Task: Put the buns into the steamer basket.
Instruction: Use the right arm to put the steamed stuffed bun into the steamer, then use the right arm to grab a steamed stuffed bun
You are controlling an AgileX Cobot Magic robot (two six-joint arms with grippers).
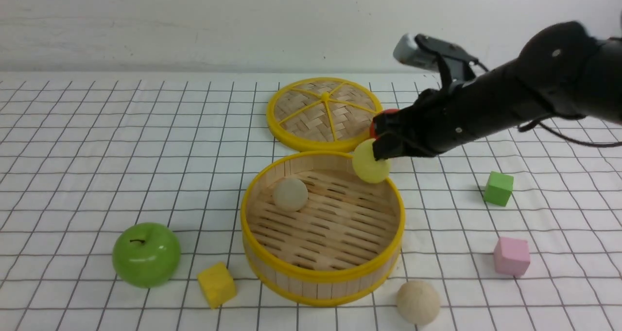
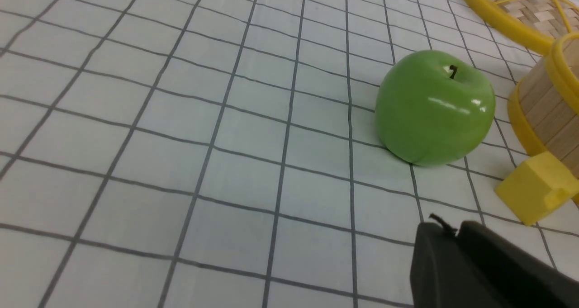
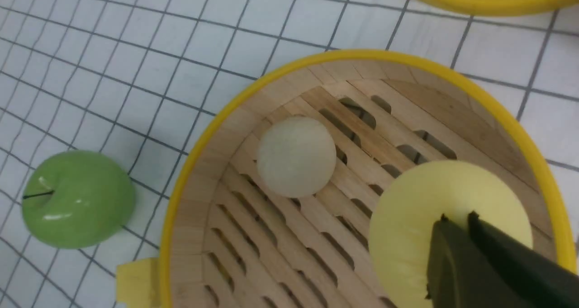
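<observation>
The steamer basket (image 1: 320,272) (image 3: 190,172) stands in the middle of the table. A cream bun (image 1: 290,194) (image 3: 296,156) lies on its slat floor at the far left. A pale yellow bun (image 1: 370,162) (image 3: 420,217) hangs in the air over the basket's far right rim, at the tips of my right gripper (image 1: 381,151) (image 3: 457,217). That gripper's jaws stand shut together, with the bun pinched between their tips. A beige bun (image 1: 418,302) lies on the table in front of the basket, to its right. My left gripper (image 2: 452,229) is shut and empty over the cloth, near the green apple.
The flat woven lid (image 1: 323,112) lies behind the basket, and a red fruit (image 1: 384,113) peeks out behind my right gripper. A green apple (image 1: 146,254) (image 2: 434,106) and a yellow cube (image 1: 216,285) (image 2: 536,190) sit left of the basket. Green cube (image 1: 498,188) and pink cube (image 1: 511,256) sit on the right.
</observation>
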